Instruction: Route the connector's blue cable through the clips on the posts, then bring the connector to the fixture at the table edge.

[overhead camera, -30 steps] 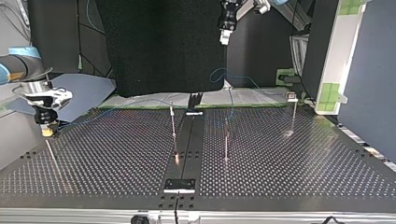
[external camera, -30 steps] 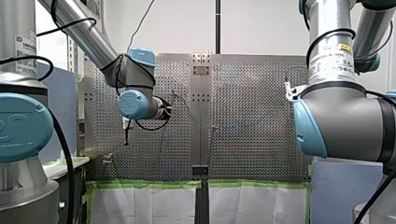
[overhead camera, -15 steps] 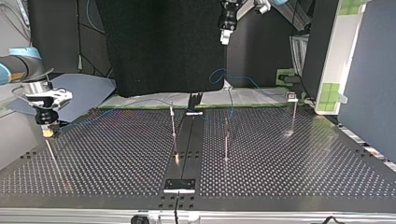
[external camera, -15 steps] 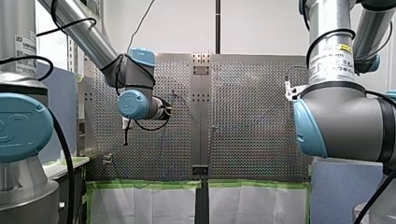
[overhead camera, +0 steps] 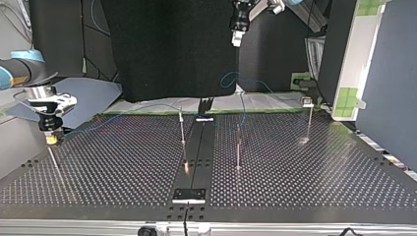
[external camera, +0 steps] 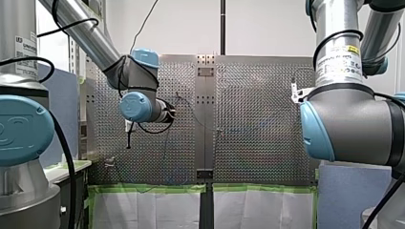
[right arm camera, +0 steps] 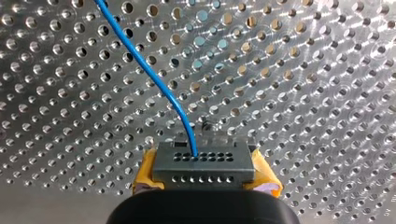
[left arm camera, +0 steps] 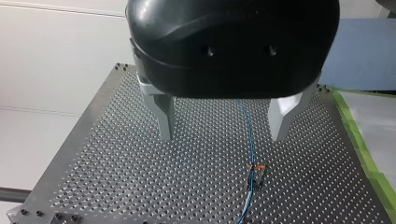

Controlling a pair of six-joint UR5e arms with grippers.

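The right gripper (right arm camera: 205, 177) is clamping the connector (right arm camera: 204, 161) between yellow-padded fingers, in front of the upright perforated panel, with its blue cable (right arm camera: 149, 70) trailing away. The left gripper (left arm camera: 223, 133) is hovering high above a post (left arm camera: 256, 170), its fingers spread wide and empty.

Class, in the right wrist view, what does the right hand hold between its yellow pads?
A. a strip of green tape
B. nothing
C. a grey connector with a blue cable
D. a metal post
C: the right hand is shut on the grey connector, with yellow pads at its sides, and the blue cable runs out of its face.
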